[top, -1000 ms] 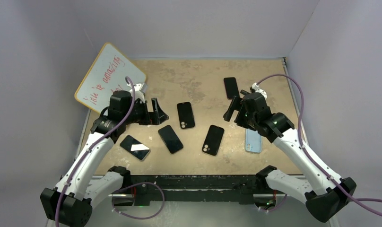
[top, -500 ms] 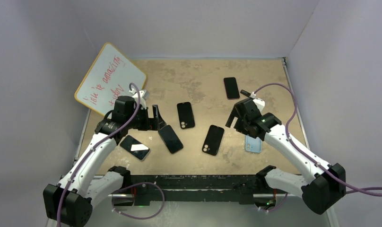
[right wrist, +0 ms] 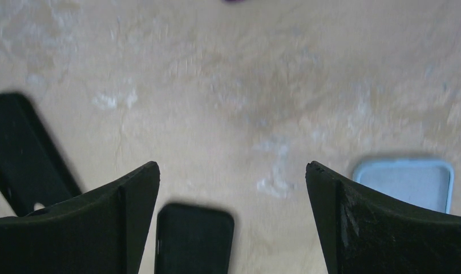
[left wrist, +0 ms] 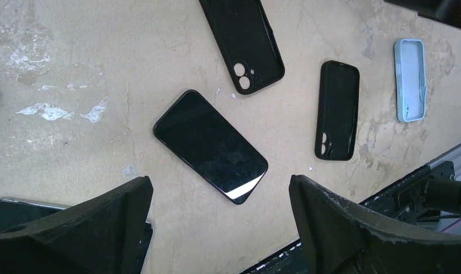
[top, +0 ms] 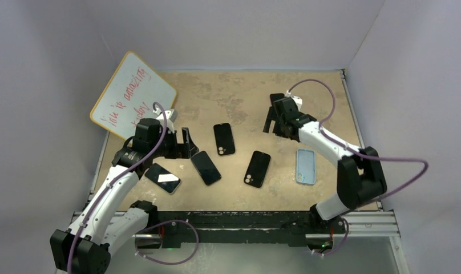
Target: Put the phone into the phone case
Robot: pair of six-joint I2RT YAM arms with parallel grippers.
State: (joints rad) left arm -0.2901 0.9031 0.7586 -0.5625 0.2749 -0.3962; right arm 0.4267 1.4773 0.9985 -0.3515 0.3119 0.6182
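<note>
A black phone (top: 206, 167) (left wrist: 210, 146) lies screen up mid-table. My left gripper (top: 185, 142) (left wrist: 219, 181) hangs open just left of it, with nothing between its fingers. A second phone (top: 163, 178) lies nearer the front left, half hidden behind my finger in the left wrist view. Two black phone cases (top: 224, 138) (top: 257, 169) and a light blue case (top: 306, 166) (left wrist: 410, 79) lie empty. My right gripper (top: 271, 120) (right wrist: 233, 168) is open over the table, partly covering a far black phone (top: 278, 100). The blurred right wrist view shows a dark slab (right wrist: 194, 237) low between its fingers.
A whiteboard (top: 131, 94) with red writing leans at the far left. The table's front rail (top: 234, 220) runs along the near edge. Purple cables (top: 314, 83) loop above the right arm. Grey walls close in three sides.
My right arm swung from the near right toward the far side, uncovering the blue case and reaching the far phone. My left gripper shifted slightly nearer the black phone. Both stayed open.
</note>
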